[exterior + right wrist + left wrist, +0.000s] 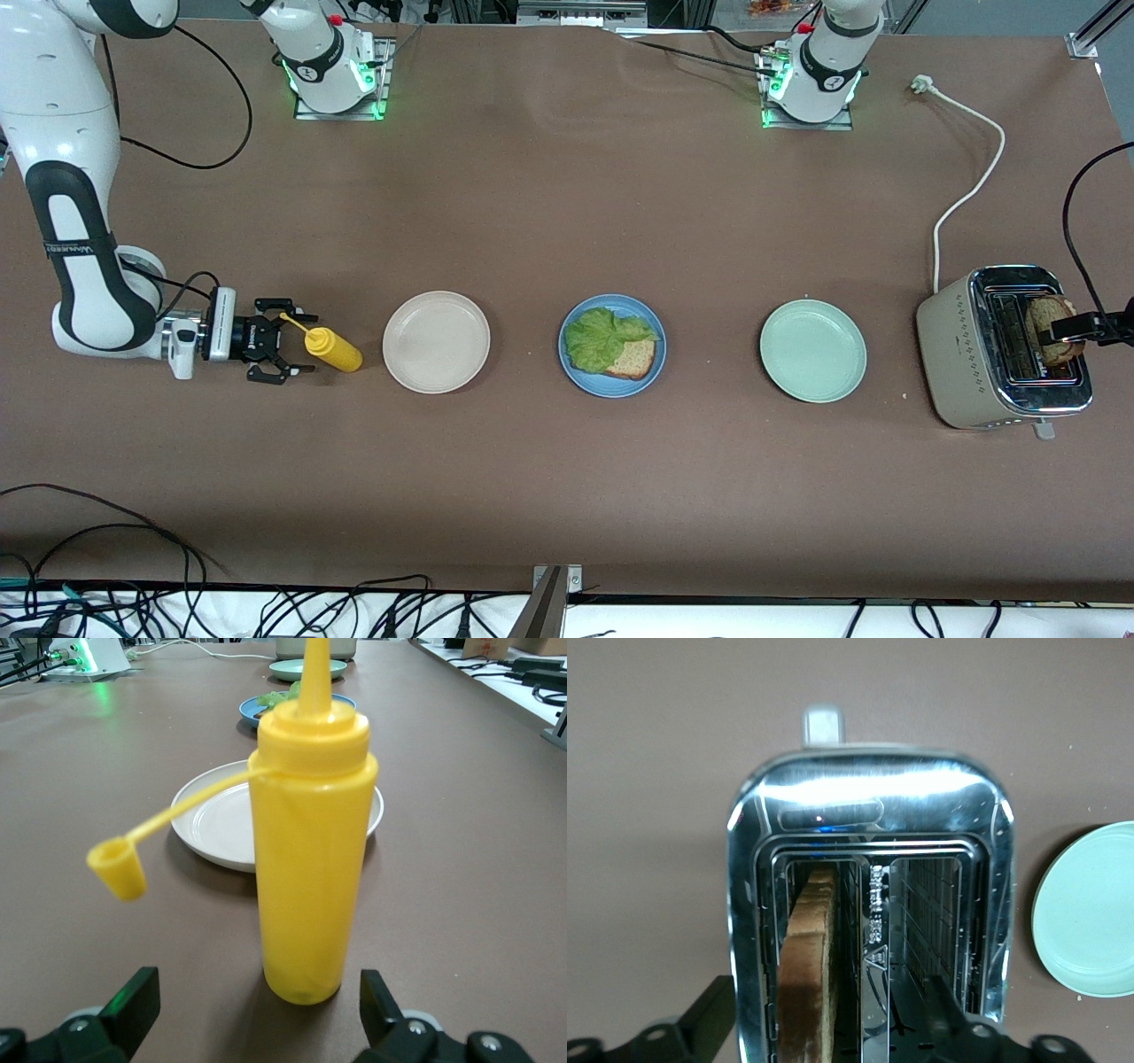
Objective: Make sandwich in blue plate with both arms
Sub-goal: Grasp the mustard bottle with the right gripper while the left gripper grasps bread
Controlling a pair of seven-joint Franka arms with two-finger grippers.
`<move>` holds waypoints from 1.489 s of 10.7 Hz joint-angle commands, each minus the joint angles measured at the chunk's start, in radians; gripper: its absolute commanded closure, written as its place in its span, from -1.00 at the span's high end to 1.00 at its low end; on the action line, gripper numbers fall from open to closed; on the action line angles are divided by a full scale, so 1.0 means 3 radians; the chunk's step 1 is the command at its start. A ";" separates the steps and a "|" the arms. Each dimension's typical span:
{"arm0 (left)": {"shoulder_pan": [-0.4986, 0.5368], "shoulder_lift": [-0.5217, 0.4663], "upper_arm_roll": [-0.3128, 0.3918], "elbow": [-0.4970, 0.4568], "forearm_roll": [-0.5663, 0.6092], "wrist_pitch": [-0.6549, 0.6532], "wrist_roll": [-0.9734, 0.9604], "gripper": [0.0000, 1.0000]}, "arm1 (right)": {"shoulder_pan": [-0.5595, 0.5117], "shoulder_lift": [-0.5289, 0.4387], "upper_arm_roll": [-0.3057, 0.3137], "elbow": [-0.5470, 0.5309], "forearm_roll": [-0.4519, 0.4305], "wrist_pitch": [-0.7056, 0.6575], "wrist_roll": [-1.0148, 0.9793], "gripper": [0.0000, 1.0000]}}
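While in toaster (1005, 363), bread slice (806, 966) between left end effector (824, 1028) fingers.

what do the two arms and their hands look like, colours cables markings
Both are glossy white jointed arms with black joint bands. The right arm carries a small printed label on a black section, a white-and-silver wrist block and a black two-finger right hand. Black cables trail from it. Both bases glow green and have a red button. Of the left hand, only black fingers show.
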 commanded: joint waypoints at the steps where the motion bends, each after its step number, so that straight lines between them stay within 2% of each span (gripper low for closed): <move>1: 0.0074 0.0006 -0.0033 -0.0112 -0.0099 0.0022 -0.0021 0.20 | -0.0039 0.0121 0.0040 0.0085 0.0115 0.0046 -0.0181 1.00; 2: 0.0074 -0.0004 -0.0033 -0.0123 -0.0089 -0.0028 -0.0016 -0.45 | -0.0034 0.0171 0.0045 0.0090 0.0140 0.0071 -0.0186 1.00; 3: 0.0074 -0.0009 -0.0028 -0.0113 -0.0058 -0.0115 -0.0016 -0.99 | -0.0013 0.0182 0.0045 0.0090 0.0211 0.0092 -0.0186 1.00; 7: 0.0084 -0.0040 -0.0028 -0.0102 -0.0043 -0.0157 -0.0006 -1.00 | 0.0043 0.0218 0.0162 0.0090 0.0370 0.0250 -0.0181 1.00; 11: 0.0084 -0.0076 -0.0028 -0.0061 -0.0043 -0.0162 -0.0001 -1.00 | 0.0130 0.0228 0.0167 0.0096 0.0503 0.0337 -0.0181 1.00; 12: 0.0084 -0.0106 -0.0038 -0.0056 -0.0038 -0.0162 0.0004 -1.00 | 0.0145 0.0248 0.0162 0.0091 0.0529 0.0348 -0.0181 0.79; 13: 0.0079 -0.0172 -0.0048 -0.0016 -0.0038 -0.0248 0.0004 -1.00 | 0.0150 0.0249 0.0162 0.0096 0.0534 0.0378 -0.0181 0.23; 14: 0.0069 -0.0203 -0.0068 0.0066 -0.0038 -0.0380 -0.0001 -1.00 | 0.0166 0.0249 0.0162 0.0096 0.0529 0.0399 -0.0181 -0.23; 15: 0.0059 -0.0219 -0.0074 0.0147 -0.0032 -0.0483 -0.0001 -1.00 | 0.0171 0.0249 0.0162 0.0096 0.0529 0.0444 -0.0181 -0.58; 16: 0.0048 -0.0224 -0.0084 0.0189 -0.0032 -0.0545 -0.0001 -1.00 | 0.0186 0.0244 0.0162 0.0101 0.0524 0.0475 -0.0176 -0.77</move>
